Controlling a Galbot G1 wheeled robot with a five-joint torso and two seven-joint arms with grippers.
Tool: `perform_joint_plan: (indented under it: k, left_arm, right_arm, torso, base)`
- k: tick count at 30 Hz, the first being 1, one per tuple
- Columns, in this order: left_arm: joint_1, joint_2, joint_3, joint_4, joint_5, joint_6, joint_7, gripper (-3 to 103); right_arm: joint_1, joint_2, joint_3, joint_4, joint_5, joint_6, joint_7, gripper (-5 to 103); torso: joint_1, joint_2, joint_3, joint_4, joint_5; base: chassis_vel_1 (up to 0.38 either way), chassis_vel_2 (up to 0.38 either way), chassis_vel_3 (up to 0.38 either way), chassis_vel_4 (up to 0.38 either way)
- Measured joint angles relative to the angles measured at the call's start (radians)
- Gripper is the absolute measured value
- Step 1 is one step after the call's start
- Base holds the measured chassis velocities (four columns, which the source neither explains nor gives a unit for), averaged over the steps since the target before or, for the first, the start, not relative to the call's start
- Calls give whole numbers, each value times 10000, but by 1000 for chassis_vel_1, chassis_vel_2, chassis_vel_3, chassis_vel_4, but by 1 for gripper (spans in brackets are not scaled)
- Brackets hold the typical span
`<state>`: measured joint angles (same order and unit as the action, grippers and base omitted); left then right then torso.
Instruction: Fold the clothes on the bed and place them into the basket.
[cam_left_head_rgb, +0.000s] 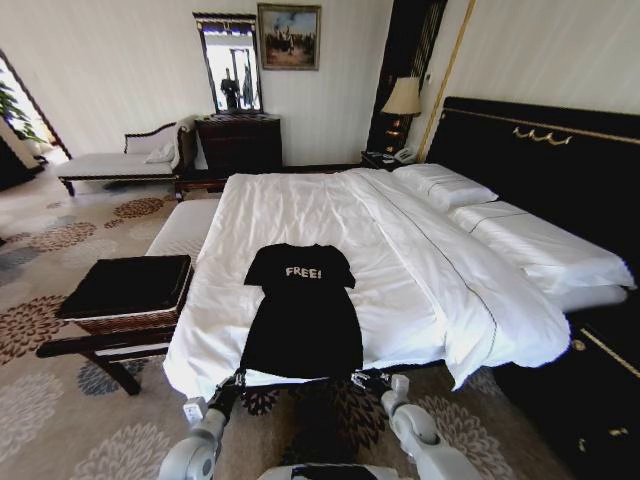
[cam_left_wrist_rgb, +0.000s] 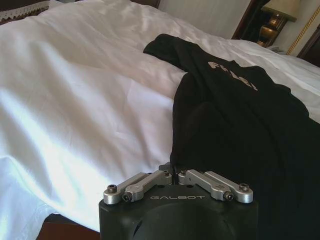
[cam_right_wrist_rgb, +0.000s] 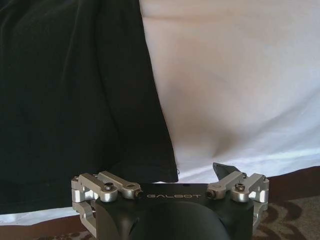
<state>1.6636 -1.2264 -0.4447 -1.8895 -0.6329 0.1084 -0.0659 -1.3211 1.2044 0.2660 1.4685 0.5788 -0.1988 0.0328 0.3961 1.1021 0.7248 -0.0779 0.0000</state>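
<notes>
We note the black T-shirt lying flat and soft on the bed's smooth white duvet, hem at the near side edge. Left gripper sits pressed together at the left hem corner; right gripper stands spread at the right corner. The woven wicker basket rests on a bench beside the bed.

The head view looks forward and down from above the near long side of the bed, taking in its whole length up to the headboard and the room behind. The left wrist view sits low and close at the bed's near side edge, facing across the duvet along the black T-shirt. The right wrist view is closer still, facing the shirt's hem at that same edge. All three share the shirt and the white duvet.
</notes>
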Motion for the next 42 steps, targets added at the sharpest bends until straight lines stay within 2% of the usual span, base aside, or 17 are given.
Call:
perform_joint_plan:
  k: [3, 5, 6, 10, 11, 12, 14, 15, 16, 17, 20, 23, 24, 26, 28, 31, 42]
  left_arm:
    - [-24, -11, -2, 16, -4, 6, 0, 0]
    - [-30, -23, -2, 24, -6, 8, 0, 0]
    - [-33, -38, -2, 30, -8, 13, 0, 0]
    - [-45, -65, 9, 47, -12, 21, 0, 0]
    - [-51, -72, 14, 56, -12, 24, -1, 0]
    - [-53, -79, 18, 58, -11, 26, 0, 0]
    - [-53, -82, 19, 58, -9, 27, -1, 0]
    - [-49, -83, 18, 57, -7, 28, -1, 0]
    - [-47, -83, 17, 57, -7, 29, -1, 0]
    - [-41, -85, 4, 57, -11, 29, -1, 0]
    - [-37, -91, -12, 72, -16, 29, -1, 0]
    - [-19, -129, -23, 89, -21, 20, 0, 0]
    - [-19, -129, -23, 89, -21, 20, 0, 0]
    - [-10, -164, -32, 102, -18, 2, 0, 0]
    - [0, -173, -43, 108, -18, -6, 0, 0]
    - [83, -195, -96, 110, -18, -46, 0, 0]
    - [953, -193, -550, -298, -153, -119, -116, 0]
  right_arm:
    - [171, 20, -79, -114, 4, 42, -8, 97]
    - [249, 40, -134, -187, 5, 59, -14, 92]
    - [332, 74, -172, -278, 6, 85, -29, 82]
    - [435, 142, -203, -420, 7, 118, -53, 76]
    - [490, 174, -221, -472, 9, 136, -71, 71]
    - [534, 202, -238, -511, 8, 148, -83, 60]
    - [554, 218, -249, -522, 9, 153, -87, 60]
    - [563, 228, -252, -522, 9, 162, -87, 54]
    - [563, 229, -253, -522, 9, 166, -87, 54]
    - [562, 232, -248, -515, 10, 178, -88, 43]
    - [526, 230, -218, -457, 16, 191, -88, 37]
    - [362, 200, -161, -284, 22, 201, -89, 20]
    - [362, 200, -161, -284, 22, 201, -89, 20]
    - [201, 167, -125, -140, 24, 201, -80, 10]
    - [126, 141, -102, -46, 27, 201, -73, 10]
    - [-96, 71, -45, 228, 46, 180, -46, 1]
    - [-1151, -378, 563, 2004, 389, -312, 265, 0]
  torso:
    - [0, 1, 0, 1, -2]
    - [0, 0, 0, 0, -1]
    - [0, 1, 0, 0, -1]
    - [0, 1, 0, 0, 0]
    - [0, 1, 0, 0, -1]
    - [0, 1, 0, 0, -1]
    - [0, 0, 1, 0, 0]
    - [0, 0, 0, 0, 0]
    - [1, 0, 0, 0, -1]
    - [0, 1, 1, 0, 0]
    - [0, 1, 0, 0, 0]
    - [0, 0, 0, 0, 0]
    - [0, 0, 0, 0, 0]
    - [0, 1, 0, 0, 0]
    - [0, 1, 0, -1, 0]
    - [0, 1, 0, 0, 0]
    - [0, 1, 0, -1, 0]
  base:
    - [0, 0, 0, 0]
    - [0, 0, 0, 0]
    - [0, 0, 0, 0]
    - [0, 0, 0, 0]
    - [0, 0, 0, 0]
    - [0, 0, 0, 0]
    - [0, 0, 0, 0]
    - [0, 0, 0, 0]
    - [0, 0, 0, 0]
    - [0, 0, 0, 0]
    - [0, 0, 0, 0]
    - [0, 0, 0, 0]
    - [0, 0, 0, 0]
    - [0, 0, 0, 0]
    - [0, 0, 0, 0]
    - [0, 0, 0, 0]
    - [0, 0, 0, 0]
